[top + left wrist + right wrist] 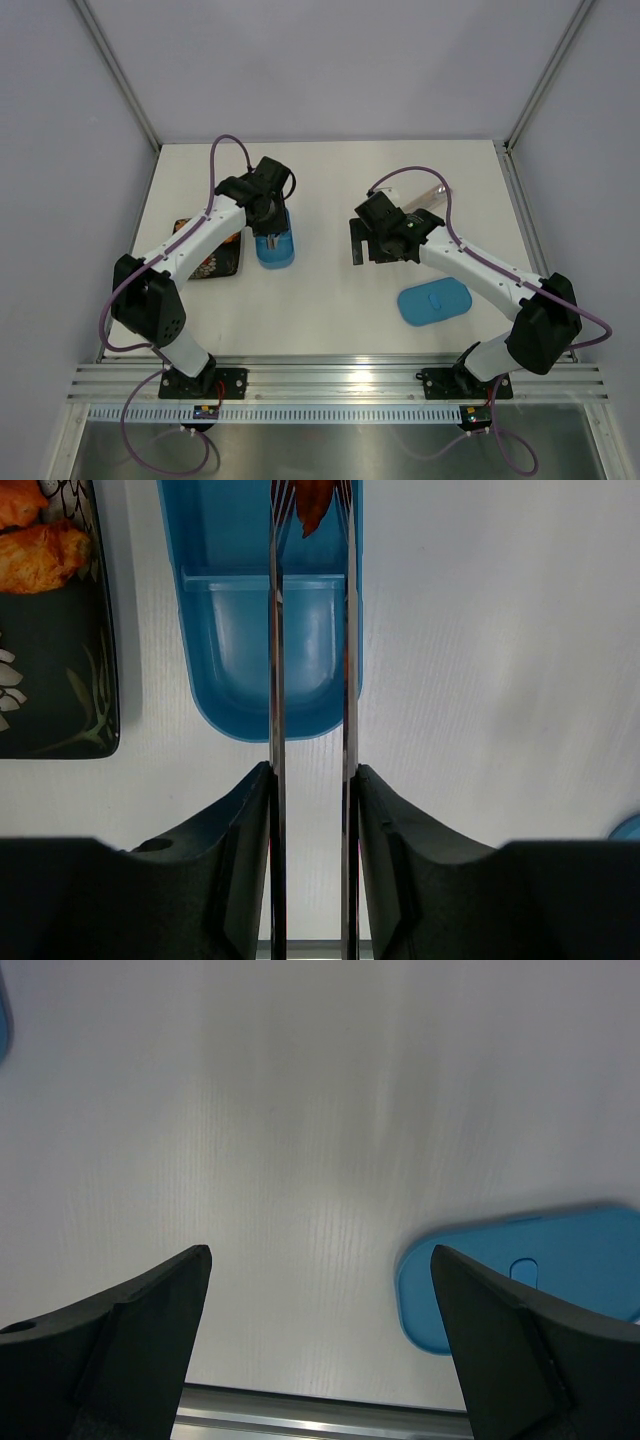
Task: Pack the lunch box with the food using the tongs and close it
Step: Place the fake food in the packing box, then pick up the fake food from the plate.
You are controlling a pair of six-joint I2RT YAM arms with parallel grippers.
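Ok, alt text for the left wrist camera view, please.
The left end effector grips slim silver metal tongs above a bright-blue plastic lunch box, a reddish food piece between their tips. A dark patterned plate with orange pieces lies at the view's left.

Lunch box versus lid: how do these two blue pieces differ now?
The bright-blue plastic lunch box is a deep tub with a divider; the flat blue oval lid is a thin slab. The lunch box runs front-to-back; the lid lies crosswise. Thin silver metal tongs frame a reddish food piece at the lunch box; the lid is bare. Both are blue.
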